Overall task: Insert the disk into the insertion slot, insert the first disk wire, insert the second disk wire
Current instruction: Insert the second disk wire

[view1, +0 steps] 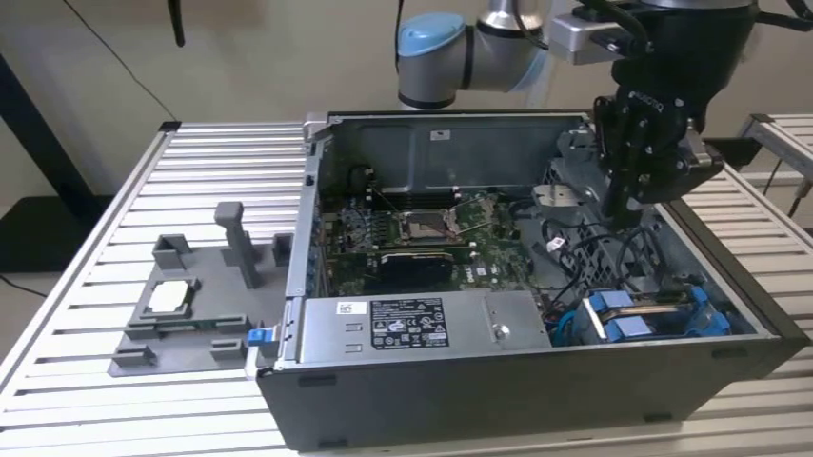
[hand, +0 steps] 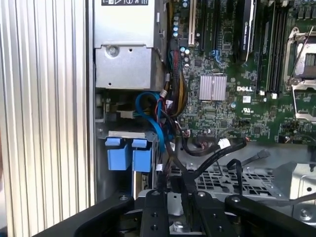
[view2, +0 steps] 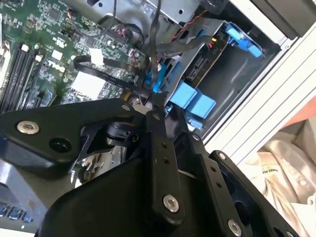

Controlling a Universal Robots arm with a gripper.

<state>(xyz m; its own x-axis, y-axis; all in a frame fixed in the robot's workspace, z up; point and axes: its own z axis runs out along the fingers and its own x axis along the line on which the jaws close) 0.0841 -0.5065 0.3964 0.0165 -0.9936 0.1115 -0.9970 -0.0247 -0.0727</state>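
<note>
Arm (view1: 445, 57) bends over the open computer case (view1: 508, 400) on the slatted desk (view1: 190, 162). Its wrist points straight down, so the gripper (view1: 625, 214) hangs inside the case by the motherboard (view1: 420, 228). The jaws stand narrow, with a black wire (view2: 113, 79) between their tips. The disk (view1: 642, 319) lies near the jaws, toward the case's corner, seated in the insertion slot (view2: 237, 74). Its bright blue carrier tabs show side by side, and a blue cable (hand: 148, 111) loops just beside them.
</note>
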